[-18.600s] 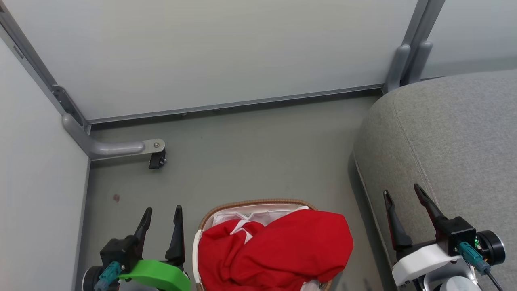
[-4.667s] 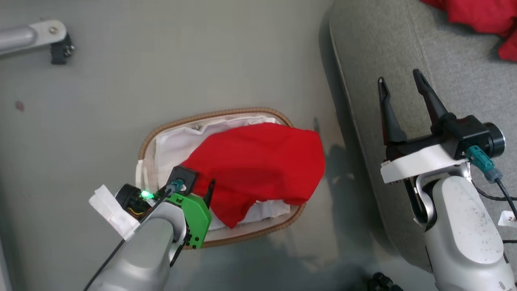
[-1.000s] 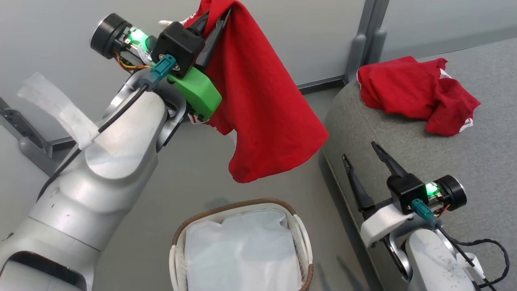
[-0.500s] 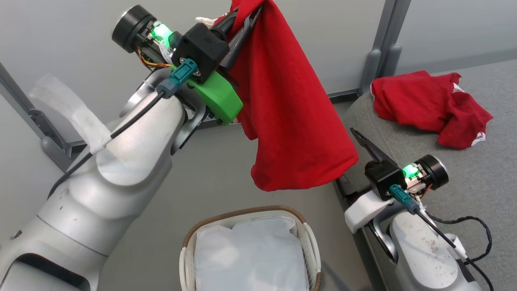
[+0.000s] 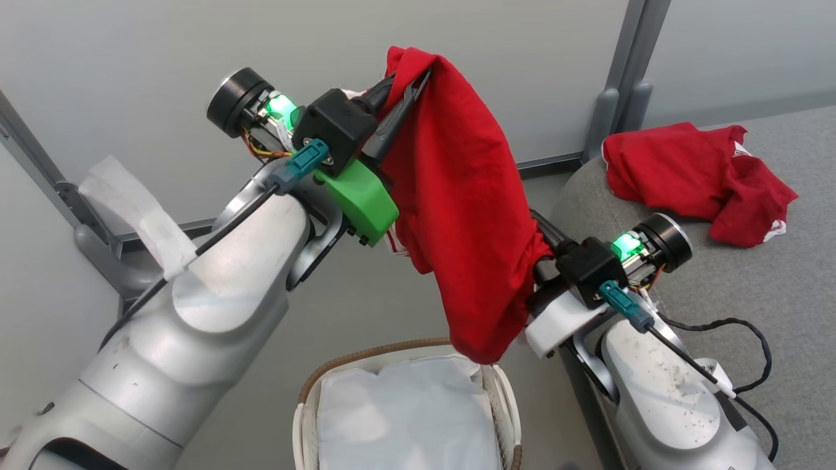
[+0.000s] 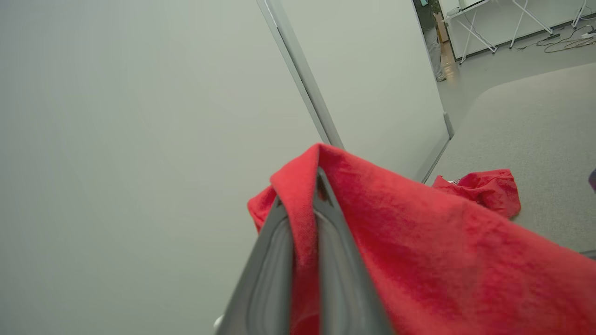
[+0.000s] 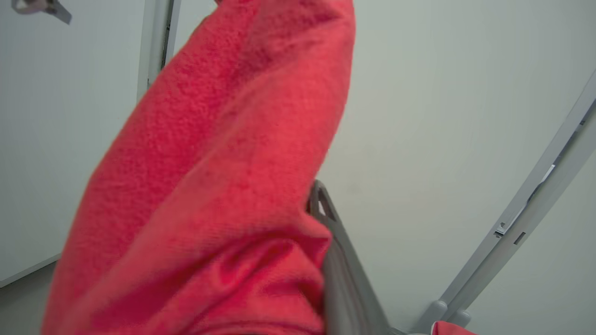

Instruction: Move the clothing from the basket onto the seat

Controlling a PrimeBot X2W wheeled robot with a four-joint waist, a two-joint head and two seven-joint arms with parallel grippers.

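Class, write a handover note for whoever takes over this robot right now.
Left claw: shut on a bright red fabric garment's top, held high.
Right claw: shut, apparently pinching its lower side.
Oval cream plastic basket, brown woven rim: white liner showing.
Done: second red garment, white-trimmed, lies on the grey upholstered seat.
Left: carry the held garment to the seat, release.

Grey seat, crumpled red garment on it, basket on grey floor
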